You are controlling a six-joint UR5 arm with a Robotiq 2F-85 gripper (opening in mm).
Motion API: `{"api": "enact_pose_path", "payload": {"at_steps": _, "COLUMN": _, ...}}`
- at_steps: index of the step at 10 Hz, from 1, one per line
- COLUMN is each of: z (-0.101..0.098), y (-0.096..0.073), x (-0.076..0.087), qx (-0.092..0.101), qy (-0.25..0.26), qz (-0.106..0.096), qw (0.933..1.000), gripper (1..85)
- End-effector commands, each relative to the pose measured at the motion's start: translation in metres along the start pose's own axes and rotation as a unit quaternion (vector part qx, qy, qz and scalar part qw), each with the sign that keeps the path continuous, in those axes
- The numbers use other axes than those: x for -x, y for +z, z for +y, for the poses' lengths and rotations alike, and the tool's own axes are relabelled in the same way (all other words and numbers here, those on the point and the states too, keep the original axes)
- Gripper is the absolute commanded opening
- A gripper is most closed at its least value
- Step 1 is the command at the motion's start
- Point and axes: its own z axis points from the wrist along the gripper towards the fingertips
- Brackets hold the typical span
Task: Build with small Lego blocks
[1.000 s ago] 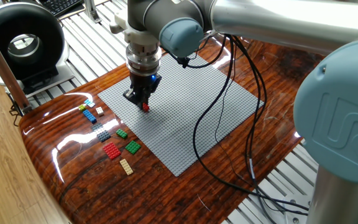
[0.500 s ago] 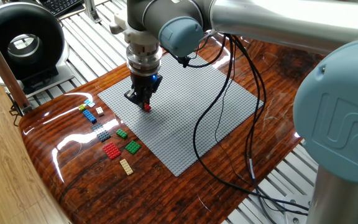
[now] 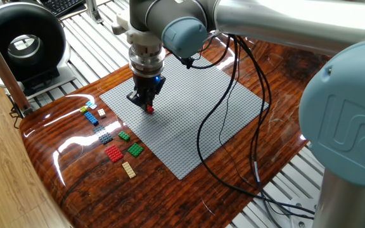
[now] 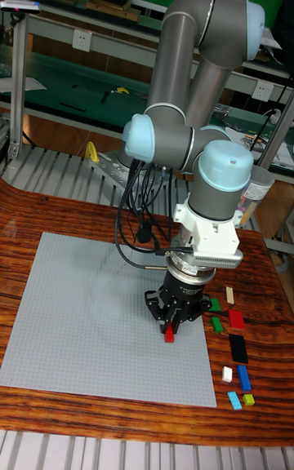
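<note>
My gripper [image 3: 148,105] [image 4: 171,328] points straight down over the left part of the grey baseplate [image 3: 189,120] [image 4: 82,315], shut on a small red Lego block [image 3: 149,109] [image 4: 170,334] that sits at the plate's surface. The other small Lego blocks lie on the wood left of the plate: a blue one [image 3: 92,118], a grey one [image 3: 105,137], two green ones [image 3: 135,149], a red plate [image 3: 113,154] and a tan one [image 3: 128,169]. In the tall fixed view the same loose blocks [image 4: 236,331] lie to the right of the plate.
A black round device [image 3: 21,44] stands on the slatted metal bench at the back left. Black cables [image 3: 233,126] hang from the arm across the plate's right side. The wooden table's edge [image 3: 43,183] curves at the front left.
</note>
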Motion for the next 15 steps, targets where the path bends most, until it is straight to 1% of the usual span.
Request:
{"api": "enact_pose_path", "payload": {"at_steps": 1, "z": -0.001, "y": -0.001, "x": 0.0, "qx": 0.001, "qy": 0.005, "qz": 0.0, "qw": 1.0, "gripper": 1.0}}
{"api": "enact_pose_path", "payload": {"at_steps": 2, "z": -0.001, "y": -0.001, "x": 0.002, "qx": 0.001, "qy": 0.005, "qz": -0.003, "qw": 1.0, "gripper": 1.0}}
{"api": "enact_pose_path", "payload": {"at_steps": 3, "z": 0.002, "y": 0.0, "x": 0.005, "qx": 0.006, "qy": 0.007, "qz": -0.006, "qw": 0.9999, "gripper": 1.0}}
{"api": "enact_pose_path", "payload": {"at_steps": 6, "z": 0.008, "y": 0.005, "x": 0.012, "qx": 0.011, "qy": 0.01, "qz": -0.009, "qw": 0.9998, "gripper": 1.0}}
{"api": "enact_pose_path", "payload": {"at_steps": 9, "z": 0.004, "y": 0.004, "x": 0.011, "qx": 0.012, "qy": 0.002, "qz": -0.012, "qw": 0.9999, "gripper": 1.0}}
{"api": "enact_pose_path", "payload": {"at_steps": 12, "z": 0.002, "y": -0.001, "x": 0.006, "qx": 0.012, "qy": -0.001, "qz": -0.009, "qw": 0.9999, "gripper": 1.0}}
{"api": "enact_pose_path", "payload": {"at_steps": 14, "z": 0.003, "y": 0.003, "x": 0.007, "qx": 0.007, "qy": 0.0, "qz": -0.007, "qw": 1.0, "gripper": 1.0}}
{"api": "enact_pose_path", "payload": {"at_steps": 15, "z": 0.004, "y": 0.003, "x": 0.007, "qx": 0.008, "qy": 0.0, "qz": -0.007, "qw": 0.9999, "gripper": 1.0}}
